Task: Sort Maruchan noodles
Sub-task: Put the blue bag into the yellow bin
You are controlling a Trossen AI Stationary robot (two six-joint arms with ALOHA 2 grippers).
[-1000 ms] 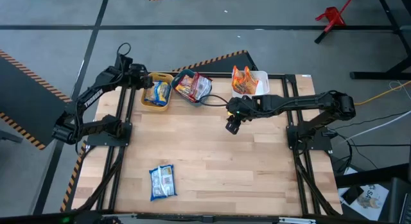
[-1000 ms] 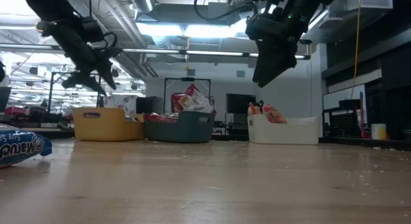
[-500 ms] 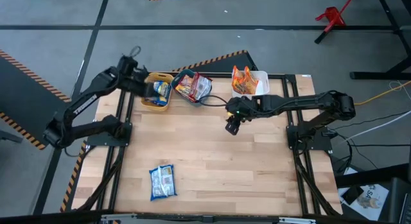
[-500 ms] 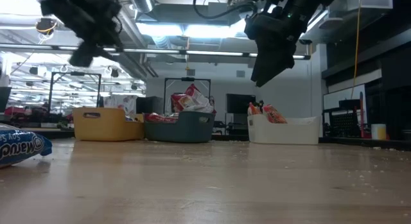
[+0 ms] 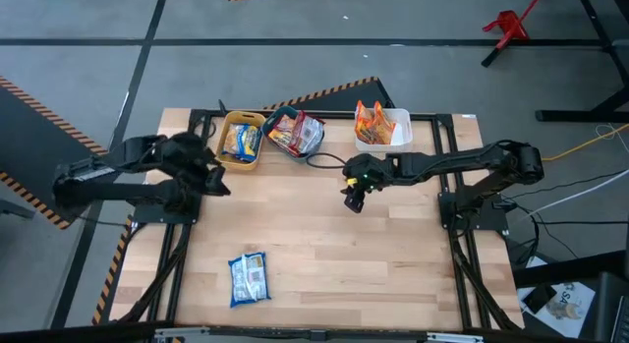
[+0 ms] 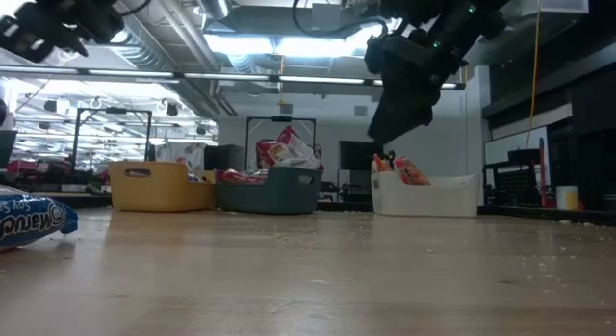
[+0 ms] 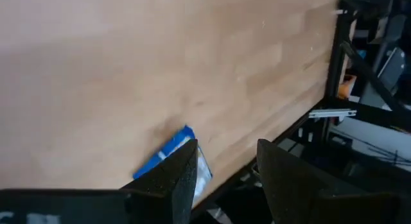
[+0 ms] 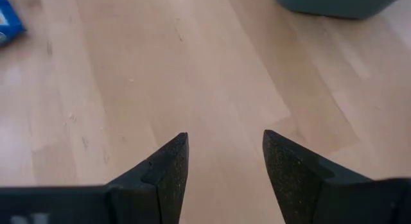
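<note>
One blue packet (image 5: 249, 278) lies well apart from both released claws, left (image 5: 218, 182) and right (image 5: 353, 200)

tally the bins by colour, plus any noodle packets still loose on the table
Yellow bin: 1
Teal bin: 1
White bin: 1
Loose blue-white packet on the table: 1
Total: 4 (3 bins, 1 loose packet). Packets already inside the bins overlap too much to count.
</note>
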